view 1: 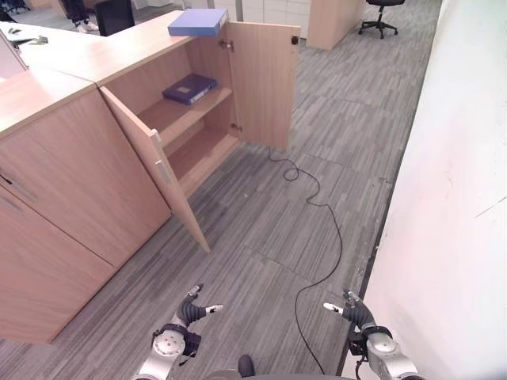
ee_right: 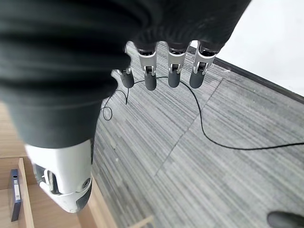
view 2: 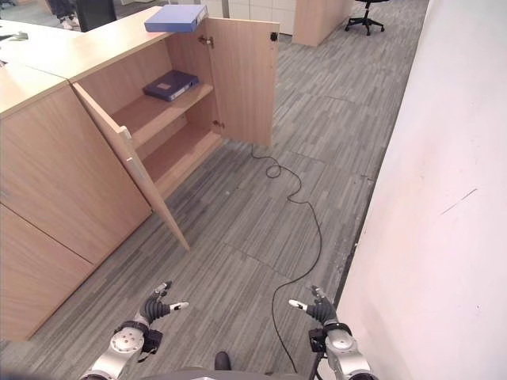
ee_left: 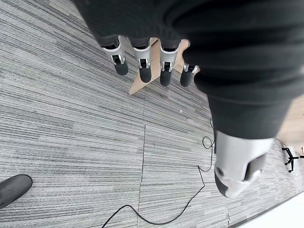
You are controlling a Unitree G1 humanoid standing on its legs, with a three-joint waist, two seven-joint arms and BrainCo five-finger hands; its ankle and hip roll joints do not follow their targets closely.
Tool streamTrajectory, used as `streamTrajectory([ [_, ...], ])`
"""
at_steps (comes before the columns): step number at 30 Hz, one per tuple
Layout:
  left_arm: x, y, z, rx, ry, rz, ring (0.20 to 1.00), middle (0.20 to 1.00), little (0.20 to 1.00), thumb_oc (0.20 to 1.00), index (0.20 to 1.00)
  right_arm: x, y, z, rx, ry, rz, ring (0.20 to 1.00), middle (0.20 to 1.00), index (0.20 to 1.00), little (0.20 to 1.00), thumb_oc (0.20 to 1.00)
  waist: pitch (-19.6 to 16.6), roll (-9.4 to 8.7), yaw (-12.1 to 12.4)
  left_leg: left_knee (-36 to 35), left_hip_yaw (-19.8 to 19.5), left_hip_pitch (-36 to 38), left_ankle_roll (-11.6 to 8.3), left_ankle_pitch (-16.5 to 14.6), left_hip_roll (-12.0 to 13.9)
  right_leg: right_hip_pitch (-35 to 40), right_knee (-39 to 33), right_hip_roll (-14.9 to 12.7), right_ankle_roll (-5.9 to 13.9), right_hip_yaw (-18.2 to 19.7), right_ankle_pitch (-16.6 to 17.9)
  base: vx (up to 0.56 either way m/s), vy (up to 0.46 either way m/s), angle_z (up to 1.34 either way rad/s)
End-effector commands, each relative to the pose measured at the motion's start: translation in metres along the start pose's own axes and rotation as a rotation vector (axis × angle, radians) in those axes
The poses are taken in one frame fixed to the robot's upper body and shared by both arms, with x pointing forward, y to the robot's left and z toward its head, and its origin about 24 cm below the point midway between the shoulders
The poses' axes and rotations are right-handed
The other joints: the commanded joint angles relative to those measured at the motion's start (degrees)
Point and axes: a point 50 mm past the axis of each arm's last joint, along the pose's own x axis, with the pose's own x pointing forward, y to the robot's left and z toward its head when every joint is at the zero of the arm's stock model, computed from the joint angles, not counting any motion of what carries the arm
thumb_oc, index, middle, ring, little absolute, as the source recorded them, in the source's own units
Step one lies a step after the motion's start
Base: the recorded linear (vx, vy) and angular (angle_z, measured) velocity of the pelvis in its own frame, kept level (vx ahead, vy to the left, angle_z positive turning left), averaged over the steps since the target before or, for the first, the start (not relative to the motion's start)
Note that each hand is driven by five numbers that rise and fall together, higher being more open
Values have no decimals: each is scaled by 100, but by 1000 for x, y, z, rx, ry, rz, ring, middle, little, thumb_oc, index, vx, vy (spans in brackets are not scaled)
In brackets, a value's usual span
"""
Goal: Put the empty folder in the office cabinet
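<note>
On the wooden countertop (view 1: 95,55), well ahead-left of my empty, slack left hand (view 1: 192,310) and right hand (view 1: 351,310), lies the flat light-blue folder (view 1: 197,22), nearer my left.

Left robot hand (view 1: 192,307) and right robot hand (view 1: 355,310) hang low, fingers relaxed, empty.
</note>
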Motion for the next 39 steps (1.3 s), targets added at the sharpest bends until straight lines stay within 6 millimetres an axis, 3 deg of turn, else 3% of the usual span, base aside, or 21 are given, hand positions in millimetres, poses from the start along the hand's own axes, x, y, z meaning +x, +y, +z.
streamTrajectory([
  [1, 9, 3, 14, -1, -45, 4, 1000, 1000, 1000, 1000, 1000, 3, -1, 18, 13, -83, 1, 1000, 1000, 1000, 1000, 1000, 38, -149, 58, 12, -279, 473, -657, -632, 618, -84, -139, -496, 660, 37, 127, 0, 0, 0],
  [30, 9, 5, 14, -8, -44, 11, 1000, 1000, 1000, 1000, 1000, 2, -2, 17, 14, -79, 6, 1000, 1000, 1000, 1000, 1000, 38, -135, 47, 12, -372, 490, -707, -575, 671, -18, -125, -434, 588, -20, 60, 0, -4, 1],
  [39, 10, 7, 15, -17, -47, 14, 1000, 1000, 1000, 1000, 1000, 2, -6, 20, 6, -89, 8, 1000, 1000, 1000, 1000, 1000, 126, -126, 23, 119, -428, 494, -782, -530, 810, -65, 65, -345, 488, 54, -72, 11, -66, 4],
])
